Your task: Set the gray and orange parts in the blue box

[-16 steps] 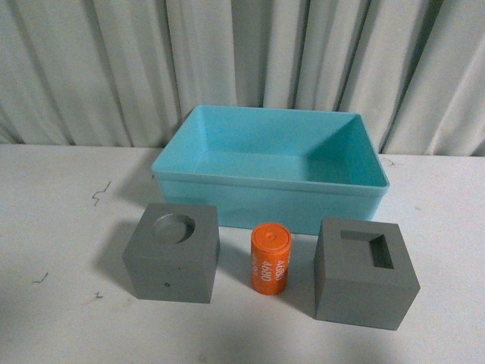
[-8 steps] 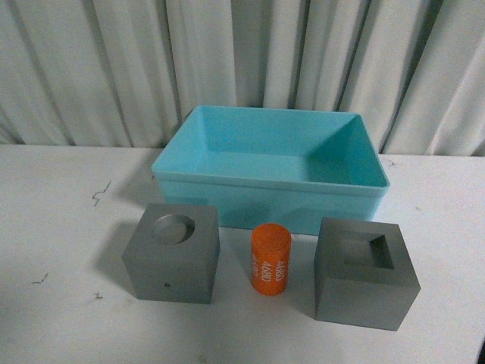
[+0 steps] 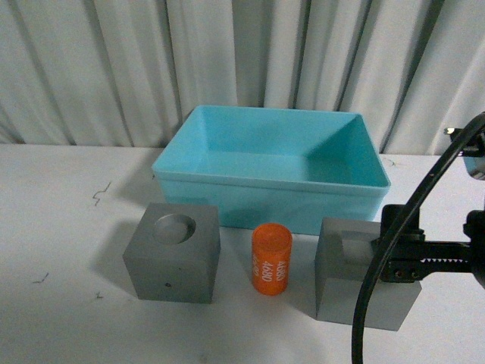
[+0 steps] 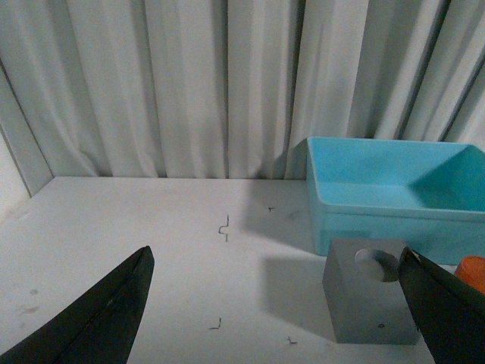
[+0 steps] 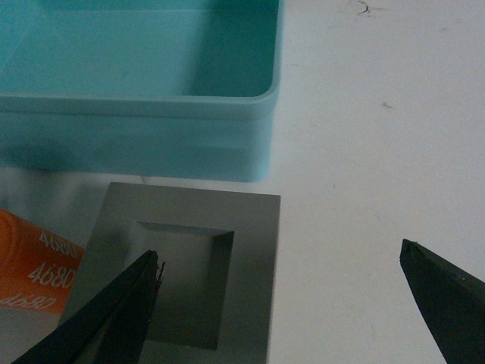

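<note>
On the white table stands the blue box [image 3: 269, 180], with the parts in a row in front of it. They are a gray cube with a round recess [image 3: 173, 254], an upright orange cylinder [image 3: 271, 259] and a gray cube with a rectangular recess [image 3: 341, 284]. My right gripper [image 3: 395, 254] reaches in from the right over the rectangular-recess cube. In the right wrist view it [image 5: 280, 252] is open above that cube [image 5: 189, 227], one finger over the recess and the other over bare table. My left gripper [image 4: 276, 254] is open and holds nothing. The round-recess cube [image 4: 371, 292] lies just ahead of it.
A pleated white curtain [image 3: 242, 53] closes off the back of the table. Small dark marks [image 3: 100, 193] dot the table at the left. A black cable [image 3: 394, 250] loops from the right arm in front of the right cube.
The right arm and its cable have come into the front view from the right and now hang over the rectangular-recess cube. The parts and box have not moved.
</note>
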Motion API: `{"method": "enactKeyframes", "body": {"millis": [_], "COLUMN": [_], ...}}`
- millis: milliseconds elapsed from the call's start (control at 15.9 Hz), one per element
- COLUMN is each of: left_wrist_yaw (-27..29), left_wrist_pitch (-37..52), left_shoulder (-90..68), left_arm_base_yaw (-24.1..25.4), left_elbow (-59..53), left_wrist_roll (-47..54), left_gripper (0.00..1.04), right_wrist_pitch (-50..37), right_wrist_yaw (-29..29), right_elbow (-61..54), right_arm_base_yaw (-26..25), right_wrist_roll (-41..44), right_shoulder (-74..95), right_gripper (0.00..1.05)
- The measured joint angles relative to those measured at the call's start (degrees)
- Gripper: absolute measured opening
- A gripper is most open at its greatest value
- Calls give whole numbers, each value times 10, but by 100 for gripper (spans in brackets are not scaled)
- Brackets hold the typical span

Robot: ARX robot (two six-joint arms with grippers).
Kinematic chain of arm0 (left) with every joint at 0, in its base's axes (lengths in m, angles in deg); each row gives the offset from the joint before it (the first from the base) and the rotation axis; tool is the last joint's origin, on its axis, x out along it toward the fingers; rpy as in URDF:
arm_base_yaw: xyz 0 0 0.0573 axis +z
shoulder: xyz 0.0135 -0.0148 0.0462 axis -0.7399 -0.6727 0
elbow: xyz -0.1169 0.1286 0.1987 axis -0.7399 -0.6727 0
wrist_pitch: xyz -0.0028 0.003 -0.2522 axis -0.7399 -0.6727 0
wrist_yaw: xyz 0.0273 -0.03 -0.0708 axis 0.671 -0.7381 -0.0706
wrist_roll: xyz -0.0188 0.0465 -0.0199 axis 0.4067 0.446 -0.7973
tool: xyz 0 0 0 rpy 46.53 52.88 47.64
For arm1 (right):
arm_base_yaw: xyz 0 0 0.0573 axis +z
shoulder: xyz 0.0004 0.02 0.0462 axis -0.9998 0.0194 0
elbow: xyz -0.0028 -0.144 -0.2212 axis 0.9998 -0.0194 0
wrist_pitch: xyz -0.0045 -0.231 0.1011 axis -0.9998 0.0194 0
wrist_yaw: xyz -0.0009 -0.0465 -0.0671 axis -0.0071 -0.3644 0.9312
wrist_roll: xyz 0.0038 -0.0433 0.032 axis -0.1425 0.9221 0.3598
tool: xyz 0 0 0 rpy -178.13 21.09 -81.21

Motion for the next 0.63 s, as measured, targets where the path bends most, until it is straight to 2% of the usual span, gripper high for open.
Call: {"method": "enactKeyframes", "body": {"millis": [566,629], "left_wrist_yaw": [0,0], "left_wrist_pitch": [0,0], "left_shoulder": [0,0], "left_arm_base_yaw": [0,0], "left_elbow": [0,0], "left_wrist_roll": [0,0], "left_gripper": [98,98], "right_wrist_pitch": [19,20], "right_wrist_yaw": [17,17], "right_elbow": [48,48], "right_arm_base_yaw": [25,26], "right_wrist_roll": [-62,-67], "right_shoulder": [82,83], "right_gripper": [98,95]}}
